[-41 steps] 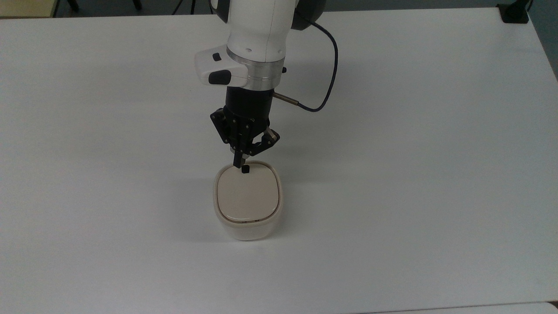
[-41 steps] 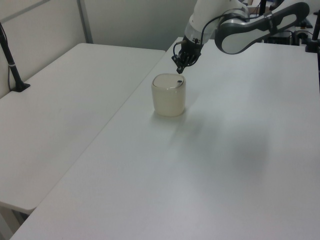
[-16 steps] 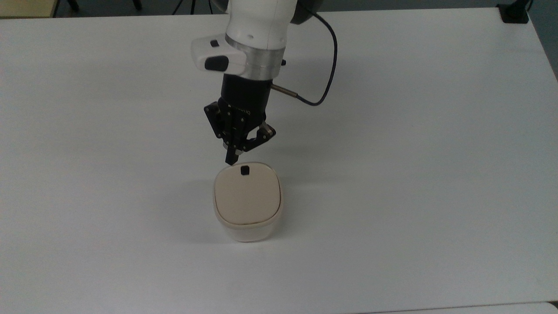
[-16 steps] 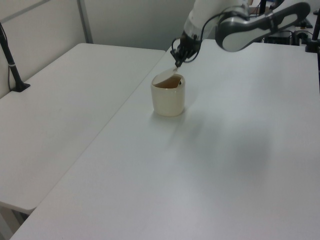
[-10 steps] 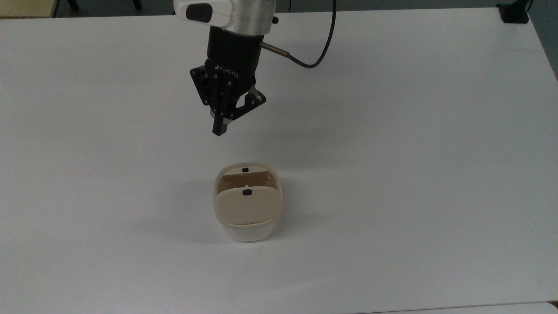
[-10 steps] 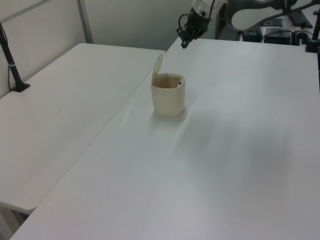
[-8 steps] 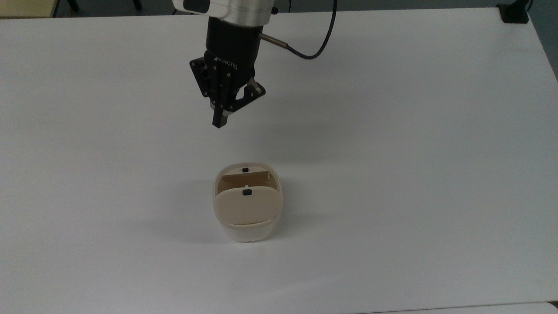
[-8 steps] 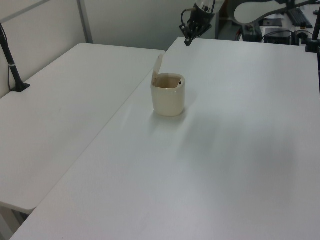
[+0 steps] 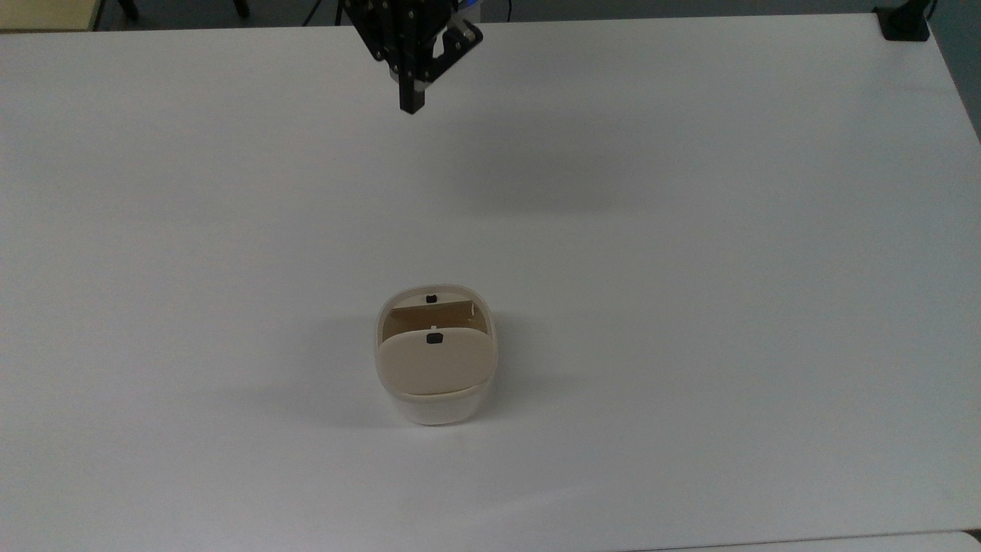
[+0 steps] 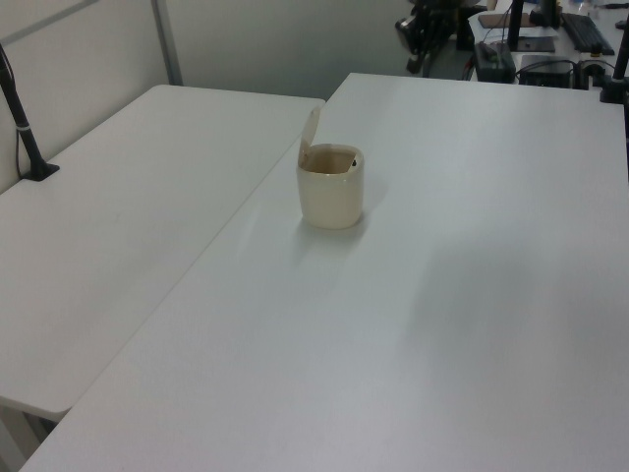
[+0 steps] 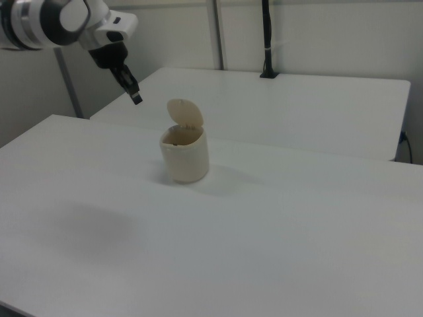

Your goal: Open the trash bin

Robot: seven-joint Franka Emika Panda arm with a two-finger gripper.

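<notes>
The cream-beige trash bin (image 9: pixel 434 399) (image 10: pixel 331 197) (image 11: pixel 186 158) stands on the white table (image 9: pixel 690 230) with its hinged lid (image 9: pixel 434 363) (image 10: pixel 310 132) (image 11: pixel 185 113) swung up and standing nearly upright. Its tan inside (image 9: pixel 434 313) shows, and a small black button (image 9: pixel 431 297) sits at the rim. My gripper (image 9: pixel 411 107) (image 11: pixel 136 100) is raised well above the table, far from the bin toward the top view's top edge. Its black fingers are pressed together and hold nothing.
A second white table (image 10: pixel 128 216) (image 11: pixel 284 105) adjoins this one. A black pole on a base (image 10: pixel 25 138) (image 11: pixel 267 39) stands on it. A black block (image 9: pixel 904 23) sits at the top view's top right corner. Monitors and gear (image 10: pixel 531 39) lie beyond the table.
The gripper left the bin's rim and has risen away toward the top view's top edge. The lid popped up and has stayed up since.
</notes>
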